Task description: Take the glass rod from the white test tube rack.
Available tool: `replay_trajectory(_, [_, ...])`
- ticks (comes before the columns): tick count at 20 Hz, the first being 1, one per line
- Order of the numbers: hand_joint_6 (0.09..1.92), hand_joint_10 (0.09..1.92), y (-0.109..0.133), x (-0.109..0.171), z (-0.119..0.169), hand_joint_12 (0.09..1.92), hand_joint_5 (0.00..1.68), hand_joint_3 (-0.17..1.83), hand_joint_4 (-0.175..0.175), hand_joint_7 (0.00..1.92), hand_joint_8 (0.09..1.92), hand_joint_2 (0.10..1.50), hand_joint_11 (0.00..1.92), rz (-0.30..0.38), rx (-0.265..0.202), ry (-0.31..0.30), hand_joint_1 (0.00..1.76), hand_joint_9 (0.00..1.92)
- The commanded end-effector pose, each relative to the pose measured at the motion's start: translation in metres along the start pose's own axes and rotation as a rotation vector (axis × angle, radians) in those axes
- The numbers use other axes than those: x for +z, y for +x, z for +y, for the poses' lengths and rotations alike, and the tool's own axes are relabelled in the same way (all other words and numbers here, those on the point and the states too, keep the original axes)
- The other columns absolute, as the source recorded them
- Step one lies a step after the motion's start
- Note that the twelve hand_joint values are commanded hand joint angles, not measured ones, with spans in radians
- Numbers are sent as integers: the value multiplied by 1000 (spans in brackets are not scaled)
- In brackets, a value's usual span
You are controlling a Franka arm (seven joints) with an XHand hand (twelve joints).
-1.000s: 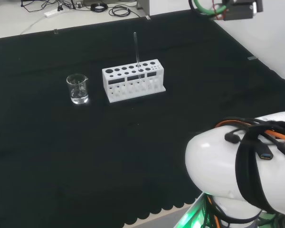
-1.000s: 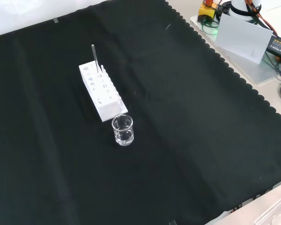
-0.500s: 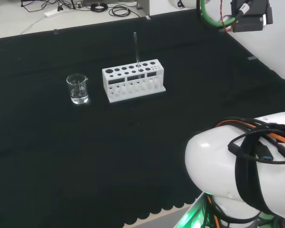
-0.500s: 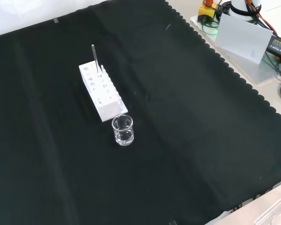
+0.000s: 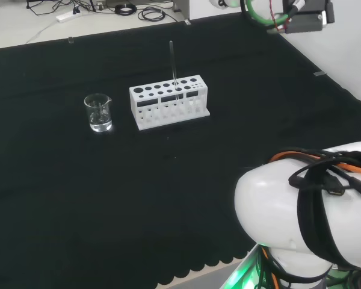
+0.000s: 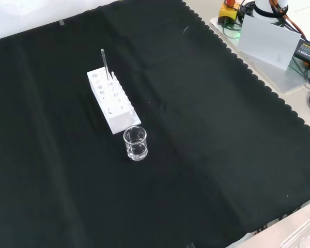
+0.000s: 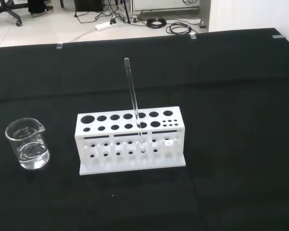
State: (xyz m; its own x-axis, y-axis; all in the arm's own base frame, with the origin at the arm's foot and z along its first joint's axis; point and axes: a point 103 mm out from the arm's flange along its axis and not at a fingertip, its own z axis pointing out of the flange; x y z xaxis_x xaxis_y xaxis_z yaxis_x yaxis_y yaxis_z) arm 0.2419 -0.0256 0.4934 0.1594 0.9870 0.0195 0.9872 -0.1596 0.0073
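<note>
Glass rod (image 7: 134, 107) stands, seemingly tilted, in rack (image 7: 130, 139).

Black cloth (image 6: 206, 155), pale floor (image 7: 62, 29), cables (image 7: 156, 21)

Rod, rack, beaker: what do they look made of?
Glass rod: clear and thin, the cloth shows through it, so glass or clear plastic. White test tube rack: opaque white, matte, evenly drilled holes, probably plastic. Beaker: transparent with faint printed marks and a pour lip, likely glass; it seems to hold some clear liquid.
</note>
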Motion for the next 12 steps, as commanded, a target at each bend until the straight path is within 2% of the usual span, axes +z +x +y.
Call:
replay_trajectory(1, [87, 770, 11, -19, 49, 1090, 97, 300, -121, 6, 637, 1039, 0, -47, -51, -11, 406, 13])
replay_trajectory(7, [87, 793, 31, -13, 89, 1388, 176, 318, -130, 166, 777, 1044, 34, -87, -79, 19, 414, 168])
replay_trajectory(12, [87, 763, 45, -9, 120, 1371, 295, 352, -129, 253, 787, 999, 185, -63, -123, 4, 479, 319])
